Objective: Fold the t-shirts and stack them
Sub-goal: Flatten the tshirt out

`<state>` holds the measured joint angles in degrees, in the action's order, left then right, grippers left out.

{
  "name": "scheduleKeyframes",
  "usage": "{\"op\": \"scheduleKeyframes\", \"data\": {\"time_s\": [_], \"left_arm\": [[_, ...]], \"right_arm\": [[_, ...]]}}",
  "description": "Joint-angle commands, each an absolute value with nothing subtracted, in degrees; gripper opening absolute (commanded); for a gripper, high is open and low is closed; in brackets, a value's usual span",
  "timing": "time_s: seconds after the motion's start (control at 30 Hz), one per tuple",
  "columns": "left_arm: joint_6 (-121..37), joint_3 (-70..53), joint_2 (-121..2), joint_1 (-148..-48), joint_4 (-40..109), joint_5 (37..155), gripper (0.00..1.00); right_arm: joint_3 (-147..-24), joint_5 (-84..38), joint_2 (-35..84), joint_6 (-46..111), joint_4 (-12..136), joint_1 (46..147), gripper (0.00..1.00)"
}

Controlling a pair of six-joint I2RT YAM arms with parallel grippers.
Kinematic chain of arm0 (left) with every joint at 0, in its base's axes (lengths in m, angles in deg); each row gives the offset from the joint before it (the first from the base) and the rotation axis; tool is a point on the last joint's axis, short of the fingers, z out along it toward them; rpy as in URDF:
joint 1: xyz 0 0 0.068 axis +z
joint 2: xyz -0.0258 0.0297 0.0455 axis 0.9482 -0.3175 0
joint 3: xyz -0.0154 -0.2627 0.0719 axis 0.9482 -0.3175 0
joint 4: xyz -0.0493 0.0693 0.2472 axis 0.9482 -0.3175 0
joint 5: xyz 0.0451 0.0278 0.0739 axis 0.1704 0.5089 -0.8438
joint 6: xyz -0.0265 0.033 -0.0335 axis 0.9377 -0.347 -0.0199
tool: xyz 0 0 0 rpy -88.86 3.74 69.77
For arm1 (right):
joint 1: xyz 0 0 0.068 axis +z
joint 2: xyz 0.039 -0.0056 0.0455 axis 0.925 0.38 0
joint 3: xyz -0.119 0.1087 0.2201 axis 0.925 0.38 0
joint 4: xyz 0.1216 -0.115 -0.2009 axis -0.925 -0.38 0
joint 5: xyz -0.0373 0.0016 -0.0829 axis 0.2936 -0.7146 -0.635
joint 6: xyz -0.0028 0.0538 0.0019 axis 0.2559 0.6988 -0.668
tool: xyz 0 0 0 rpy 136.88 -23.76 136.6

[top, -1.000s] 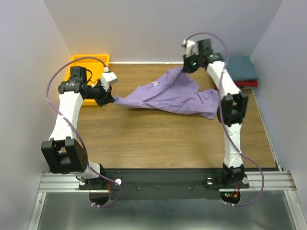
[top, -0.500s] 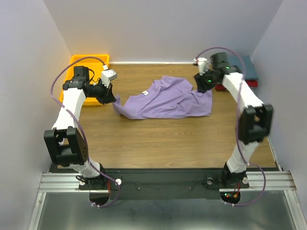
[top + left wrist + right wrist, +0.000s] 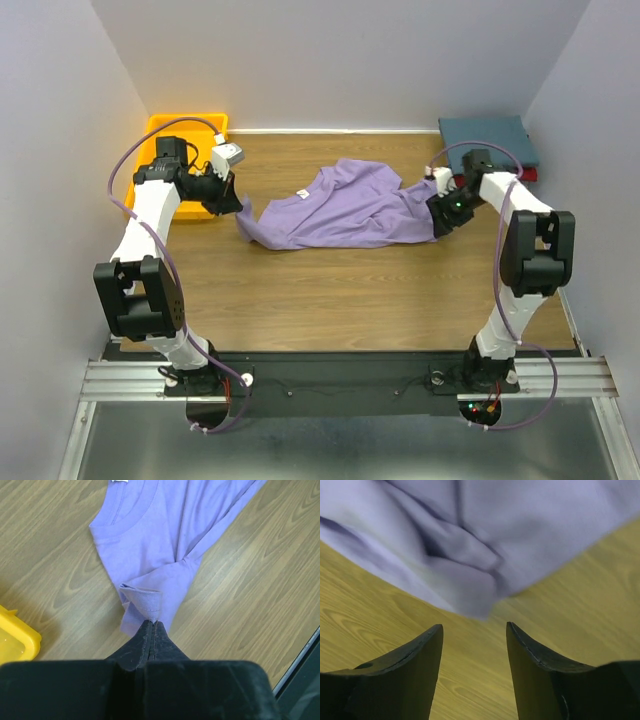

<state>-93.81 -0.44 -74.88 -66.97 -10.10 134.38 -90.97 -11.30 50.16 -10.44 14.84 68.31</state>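
On table (image 3: 330, 290): lavender shirt (image 3: 340, 208), edge in left jaws.

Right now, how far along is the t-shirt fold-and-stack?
Done: teal shirt folded on the red shirt, far right corner. In hand: purple shirt lies unfolded and rumpled; left gripper is shut on its sleeve hem, right gripper open beside its other end. To do: fold the purple one, add it to the stack.

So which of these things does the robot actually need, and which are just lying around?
Part of the job: lavender-purple t-shirt, pinched at one edge by the left gripper; right gripper, open at the shirt's other end; folded dark teal t-shirt; folded red t-shirt under it.
Just lying about: yellow-orange tray.
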Motion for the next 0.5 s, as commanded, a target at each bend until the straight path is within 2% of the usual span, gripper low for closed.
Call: {"op": "scheduleKeyframes", "data": {"time_s": [0.0, 0.2, 0.47], "left_arm": [[-93.9, 0.9, -73.3, -67.0, -9.6, 135.6, 0.00], [-94.0, 0.0, -73.7, -67.0, -9.1, 135.2, 0.00], [-93.5, 0.6, -74.4, -67.0, -8.6, 135.2, 0.00]], "right_arm": [[-95.1, -0.1, 50.7, -8.3, 10.5, 61.5, 0.61], [-95.2, 11.0, 53.8, -10.3, 7.0, 57.8, 0.60], [-95.6, 15.9, 58.7, -10.6, 6.2, 57.4, 0.58]]}}
